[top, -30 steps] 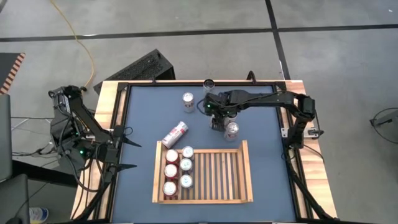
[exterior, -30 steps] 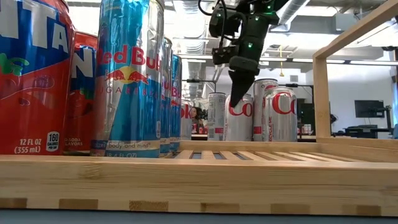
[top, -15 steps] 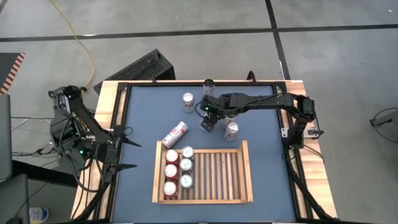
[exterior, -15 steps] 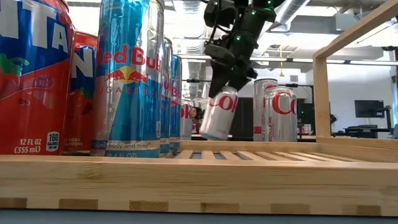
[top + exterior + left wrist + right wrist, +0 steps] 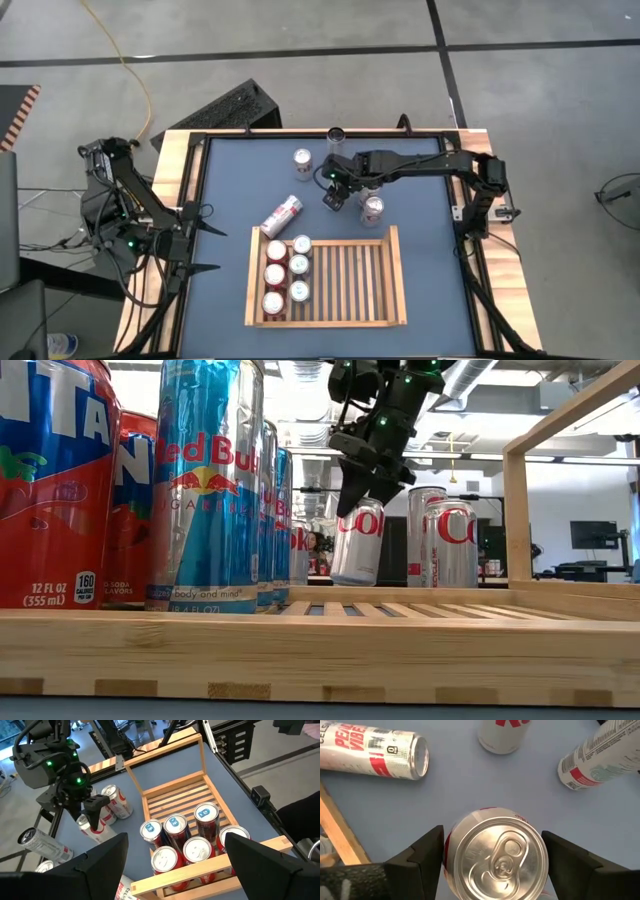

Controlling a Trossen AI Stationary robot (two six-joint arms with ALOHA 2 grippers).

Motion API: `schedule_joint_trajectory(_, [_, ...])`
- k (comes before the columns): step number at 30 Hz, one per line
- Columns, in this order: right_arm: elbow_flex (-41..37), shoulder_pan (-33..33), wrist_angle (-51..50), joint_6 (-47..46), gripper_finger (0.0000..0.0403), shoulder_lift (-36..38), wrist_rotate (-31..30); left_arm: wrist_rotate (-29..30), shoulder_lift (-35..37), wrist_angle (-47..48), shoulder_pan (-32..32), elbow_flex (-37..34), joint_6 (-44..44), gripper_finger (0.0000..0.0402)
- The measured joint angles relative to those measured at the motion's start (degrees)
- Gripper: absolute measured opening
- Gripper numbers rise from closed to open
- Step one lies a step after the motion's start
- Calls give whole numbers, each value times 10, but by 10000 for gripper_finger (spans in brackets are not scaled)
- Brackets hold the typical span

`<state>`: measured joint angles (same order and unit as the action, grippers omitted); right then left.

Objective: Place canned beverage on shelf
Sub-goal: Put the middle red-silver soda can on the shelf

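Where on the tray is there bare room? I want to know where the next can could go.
The tray's right side is bare slats, from the two rows of cans to the right rim. Its left side is crowded, six cans packed together.

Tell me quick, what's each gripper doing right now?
Left gripper: open, empty, waiting at the table's left edge.
Right gripper: closed on a Diet Coke can, lifted and tilted, behind the shelf.

Desk (image 5: 225,200) – blue top, light-wood border. Shelf (image 5: 392,280) – pale wood, slatted. Cans in shelf (image 5: 60,490) – red with white lettering, and blue-silver with red lettering. Held can (image 5: 358,540) – silver, red script
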<state>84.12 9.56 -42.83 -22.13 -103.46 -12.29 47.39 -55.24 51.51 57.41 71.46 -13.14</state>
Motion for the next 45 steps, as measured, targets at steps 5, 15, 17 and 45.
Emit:
schedule_joint_trajectory(5, [0, -10, 1, 43, 286, 0, 3, 0, 0, 0, 0, 0, -2, 320])
schedule_joint_trajectory(15, [1, -8, 36, 81, 321, 2, 7, 0, 0, 0, 0, 0, -2, 320])
schedule_joint_trajectory(17, [4, -10, 43, 119, 326, 2, 15, 0, 0, 0, 0, 0, -4, 320])
schedule_joint_trajectory(45, [92, -46, -76, 427, 349, -22, 48, -1, 0, 0, 0, -32, -39, 320])
